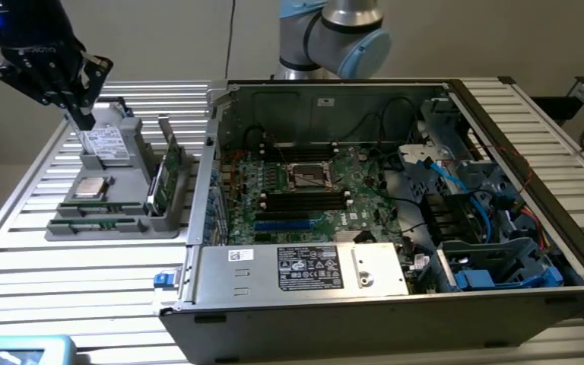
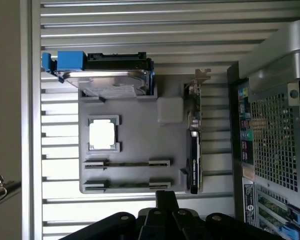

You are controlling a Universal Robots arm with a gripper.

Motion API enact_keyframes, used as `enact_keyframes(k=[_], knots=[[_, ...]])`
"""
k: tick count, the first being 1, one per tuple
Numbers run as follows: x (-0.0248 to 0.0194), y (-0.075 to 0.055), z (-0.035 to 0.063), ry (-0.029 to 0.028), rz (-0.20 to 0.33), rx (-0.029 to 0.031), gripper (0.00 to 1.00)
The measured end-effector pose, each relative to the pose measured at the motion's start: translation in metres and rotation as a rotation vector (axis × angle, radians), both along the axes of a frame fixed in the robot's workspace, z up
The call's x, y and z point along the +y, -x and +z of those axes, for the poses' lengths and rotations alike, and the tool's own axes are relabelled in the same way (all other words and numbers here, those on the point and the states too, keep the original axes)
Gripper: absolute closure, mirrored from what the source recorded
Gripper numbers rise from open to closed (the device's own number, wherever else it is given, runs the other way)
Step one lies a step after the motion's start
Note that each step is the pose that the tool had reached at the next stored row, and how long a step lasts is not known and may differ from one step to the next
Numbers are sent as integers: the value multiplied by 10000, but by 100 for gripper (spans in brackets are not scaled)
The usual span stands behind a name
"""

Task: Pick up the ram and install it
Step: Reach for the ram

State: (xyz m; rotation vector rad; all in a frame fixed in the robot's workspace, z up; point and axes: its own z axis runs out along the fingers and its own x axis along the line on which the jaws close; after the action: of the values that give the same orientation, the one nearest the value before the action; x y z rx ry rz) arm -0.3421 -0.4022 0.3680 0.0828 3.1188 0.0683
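A grey parts tray [image 1: 165,226] sits on the slatted table at the exterior view's left. The ram [image 1: 97,225] is a slim green stick lying in the tray's front slot. In the wrist view it shows edge-on as a thin line [image 2: 127,163], with a second such line [image 2: 127,185] beside it. My black gripper [image 1: 82,120] hangs above the tray's front half, nearer the ram than the hard drive [image 1: 104,144], with its fingers drawn together on nothing. In the wrist view the gripper [image 2: 166,197] is apart from the ram. The open computer case [image 1: 394,304] shows the green motherboard [image 1: 307,190] with its black slots [image 1: 307,201].
The tray also holds a processor [image 1: 91,188] and an upright green expansion card [image 1: 170,171]. The case's side wall [image 1: 211,152] rises right beside the tray. Cables and blue drive bays [image 1: 495,258] crowd the case's right side. Bare slatted table [image 1: 69,281] lies in front of the tray.
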Motion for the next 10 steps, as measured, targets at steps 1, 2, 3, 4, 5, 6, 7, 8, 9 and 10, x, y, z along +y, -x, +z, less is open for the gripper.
enact_keyframes(k=[1,2,3,4,5,6,7,8,9,10], knots=[[-1,30,-9,3,0,-1,89],[-2,61,-18,8,2,-1,89],[-2,93,-26,14,3,0,89],[-3,122,-35,21,5,-1,89],[-3,152,-44,32,7,-1,89],[-3,174,-51,48,10,0,89],[-3,183,-57,62,11,-2,89],[-3,184,-57,68,12,1,89],[-3,183,-57,68,13,0,89],[-4,184,-57,68,13,0,89]])
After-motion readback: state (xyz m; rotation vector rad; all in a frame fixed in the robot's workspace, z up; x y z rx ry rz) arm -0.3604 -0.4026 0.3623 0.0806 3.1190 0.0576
